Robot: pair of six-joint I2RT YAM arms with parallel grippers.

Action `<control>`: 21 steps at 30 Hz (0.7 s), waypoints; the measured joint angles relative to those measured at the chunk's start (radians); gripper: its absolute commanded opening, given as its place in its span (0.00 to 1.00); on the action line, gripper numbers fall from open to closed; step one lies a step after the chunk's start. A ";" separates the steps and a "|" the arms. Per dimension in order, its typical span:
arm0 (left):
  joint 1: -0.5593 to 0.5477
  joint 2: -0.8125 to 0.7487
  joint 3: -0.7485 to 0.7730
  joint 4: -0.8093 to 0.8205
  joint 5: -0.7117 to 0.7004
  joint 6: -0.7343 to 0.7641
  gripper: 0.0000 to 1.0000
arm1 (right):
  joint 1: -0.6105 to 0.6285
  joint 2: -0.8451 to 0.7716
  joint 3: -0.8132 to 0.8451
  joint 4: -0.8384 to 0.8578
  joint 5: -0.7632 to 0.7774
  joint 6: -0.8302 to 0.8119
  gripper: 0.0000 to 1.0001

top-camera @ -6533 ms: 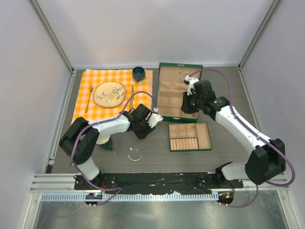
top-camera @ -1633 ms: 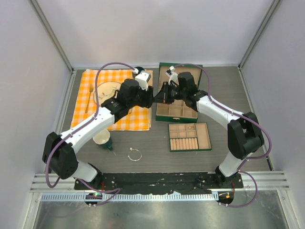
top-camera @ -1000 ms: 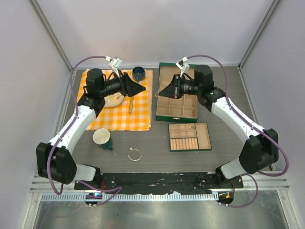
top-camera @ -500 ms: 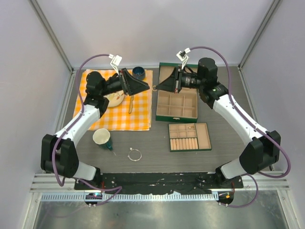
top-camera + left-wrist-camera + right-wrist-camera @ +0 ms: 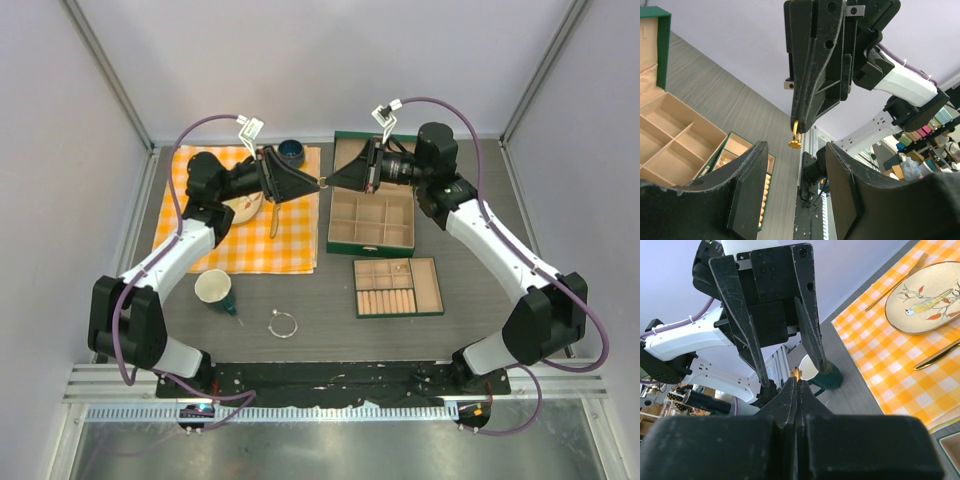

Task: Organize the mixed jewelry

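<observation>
One small gold ring hangs pinched in the right gripper, which is clenched on it in the air just left of the green box. The left gripper faces it tip to tip, released, its fingers either side of the ring without touching. A silver wire bangle lies on the table, well apart from the box, nearer and to its left.

Left of the jaws lies an orange checked cloth with a bird-painted plate, a gold fork and a gold knife on it. A dark blue bowl sits just beyond the jaws. The open green box lies to their right, with its tray nearer. A cup stands nearer and to the left.
</observation>
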 measured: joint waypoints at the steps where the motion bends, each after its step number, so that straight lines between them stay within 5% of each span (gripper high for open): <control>1: -0.003 0.000 0.000 0.000 0.000 -0.002 0.50 | 0.000 0.000 -0.006 0.004 0.000 0.003 0.01; 21: -0.024 0.008 0.000 0.003 -0.011 -0.015 0.31 | 0.000 0.006 -0.040 0.054 0.000 0.032 0.01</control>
